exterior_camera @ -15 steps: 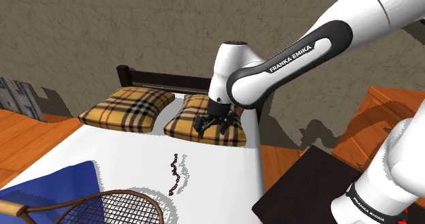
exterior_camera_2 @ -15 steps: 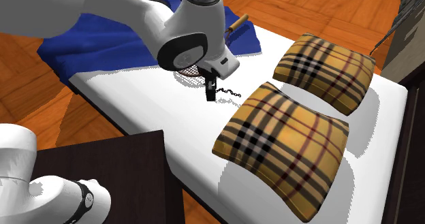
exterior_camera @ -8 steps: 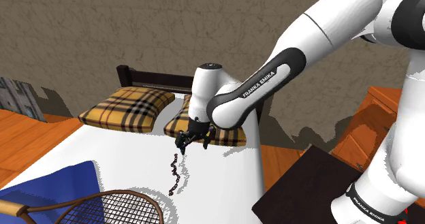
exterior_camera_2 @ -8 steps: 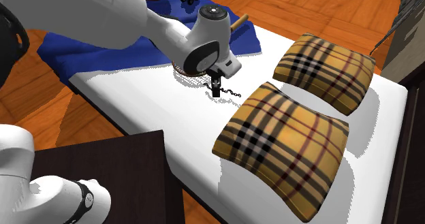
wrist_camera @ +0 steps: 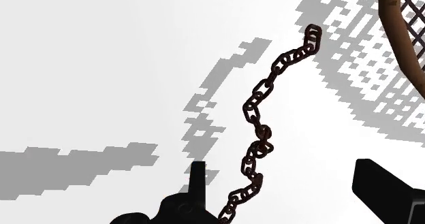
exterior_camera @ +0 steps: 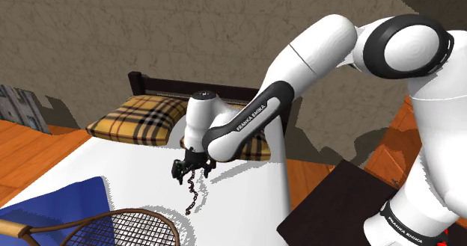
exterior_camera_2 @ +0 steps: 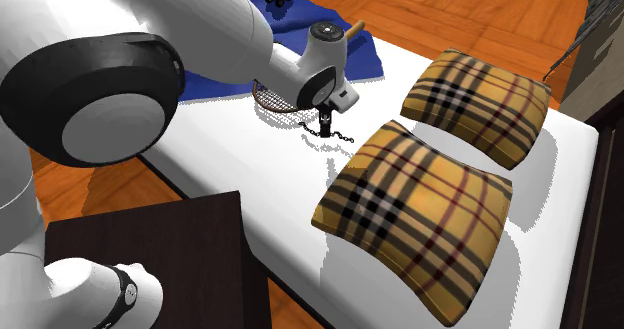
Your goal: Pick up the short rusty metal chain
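1: One chain [wrist_camera: 262, 131] to log: rust-brown links lying in a loose wave on the white bed [exterior_camera: 135, 158], between the racket [exterior_camera: 127, 226] and the nearer plaid pillow [exterior_camera_2: 410, 217]. Not lifted yet.

2: Fingers?

1: Spread apart, clasping nothing. The gripper [wrist_camera: 279, 171] hangs over the chain's pillow-side end. In the wrist view the last links run between the fingers, nearer one than the other.

2: Advice for the step, then: centre over the links, go down until the tips nearly meet the bed, and close across the chain's line, not along it. The links look thin and slack, so a high close would likely miss.

1: Versus half a second ago: the gripper has dropped from up by the plaid pillow to just above the chain. The chain itself is unmoved.
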Controlling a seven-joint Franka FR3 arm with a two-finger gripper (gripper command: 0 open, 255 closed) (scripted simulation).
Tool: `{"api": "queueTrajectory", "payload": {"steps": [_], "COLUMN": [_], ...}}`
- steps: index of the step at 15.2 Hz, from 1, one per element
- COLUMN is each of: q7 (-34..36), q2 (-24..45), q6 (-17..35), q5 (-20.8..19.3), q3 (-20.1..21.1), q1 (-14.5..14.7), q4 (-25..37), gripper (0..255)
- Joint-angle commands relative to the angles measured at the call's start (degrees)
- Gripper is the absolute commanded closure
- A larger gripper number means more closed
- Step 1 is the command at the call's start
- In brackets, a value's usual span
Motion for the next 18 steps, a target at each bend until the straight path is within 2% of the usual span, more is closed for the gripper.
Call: {"api": "queueTrajectory", "payload": {"steps": [1,9,10,18], "q7": [0.7,1.3,1.2,1.2], "q2": [2.2,6.2,6.2,6.4], "q6": [0.5,3.7,3.7,3.5], "q5": [-0.7,-1.8,-1.8,-1.9], "q3": [-0.6,-1.9,-1.9,-1.9], "q1": [1.0,2.0,2.0,2.1], "q4": [1.8,2.5,2.5,2.9], "gripper": [0,0,255,255]}}
